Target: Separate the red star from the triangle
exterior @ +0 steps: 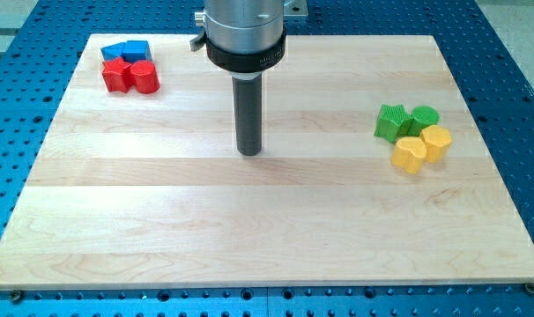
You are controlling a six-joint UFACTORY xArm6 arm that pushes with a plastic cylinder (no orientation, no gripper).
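Observation:
The red star [116, 76] lies near the board's top left corner. A blue triangle [114, 52] touches its top side, with a blue block [137, 51] beside the triangle. A red cylinder [144, 77] touches the star's right side. My tip [249, 151] rests on the board near the middle, well to the right of and below this cluster, touching no block.
A second cluster sits at the right: a green star [391, 122], a green cylinder-like block [423, 118], a yellow heart [410, 154] and another yellow block [435, 142]. The wooden board [267, 229] lies on a blue perforated table.

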